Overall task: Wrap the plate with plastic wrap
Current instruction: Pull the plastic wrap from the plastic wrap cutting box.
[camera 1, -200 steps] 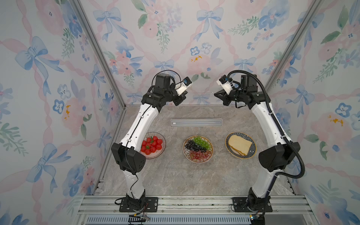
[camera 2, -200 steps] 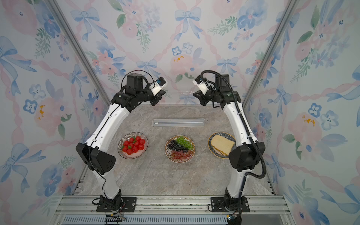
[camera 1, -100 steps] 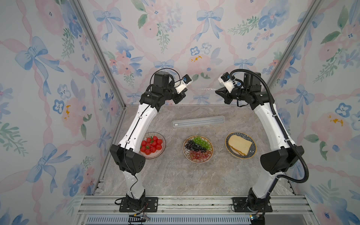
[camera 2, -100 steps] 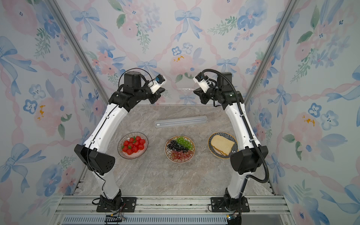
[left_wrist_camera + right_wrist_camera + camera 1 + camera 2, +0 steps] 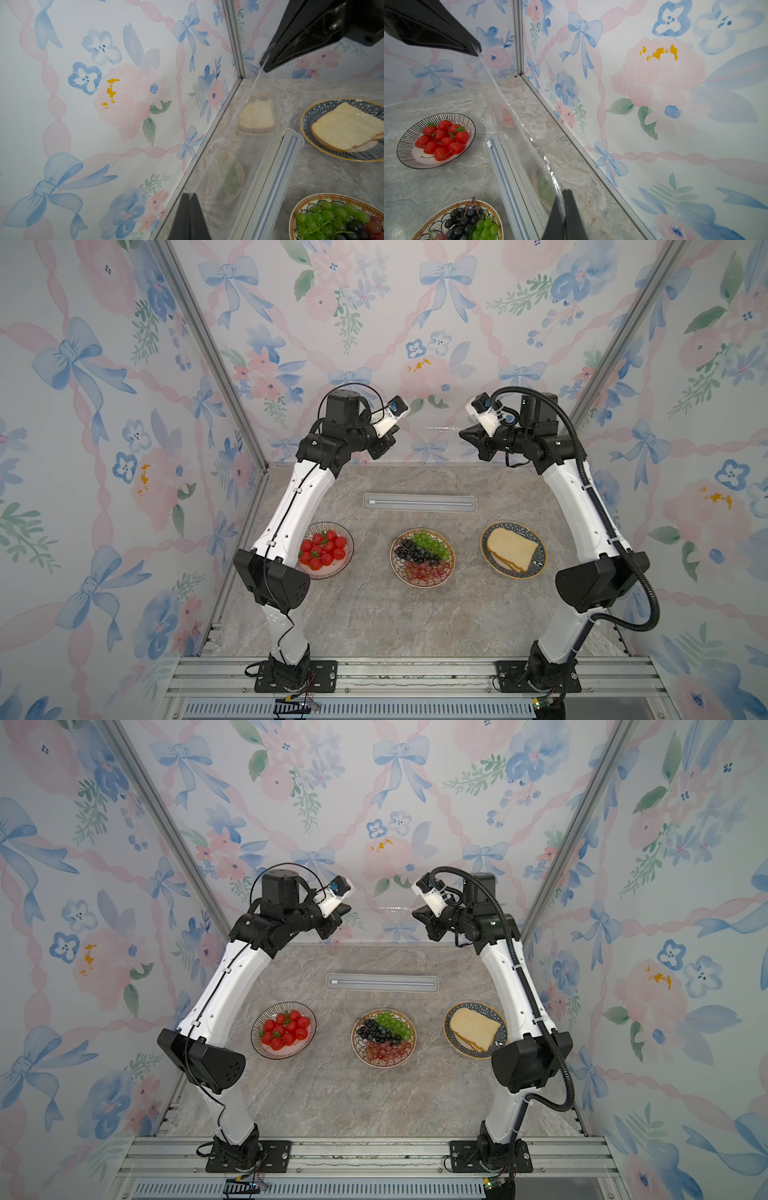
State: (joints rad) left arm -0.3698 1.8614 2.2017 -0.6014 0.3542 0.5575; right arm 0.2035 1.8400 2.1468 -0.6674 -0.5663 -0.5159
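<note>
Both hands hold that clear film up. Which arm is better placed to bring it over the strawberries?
Likely the left: the strawberry plate lies beside it. Yet the left hand and right hand each pinch the plastic wrap, so both must move.

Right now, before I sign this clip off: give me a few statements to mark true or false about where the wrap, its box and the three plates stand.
1. The left hand and the right hand are both shut on the plastic wrap, with a sheet stretched between them. True.
2. The wrap box lies flat on the table, between the grape plate and the back wall. True.
3. The sheet is draped over the grape plate. False: it is held up in the air, behind the plates.
4. The strawberry plate stands on the robot's right. False: it is on the robot's left; the bread plate is on the right.
</note>
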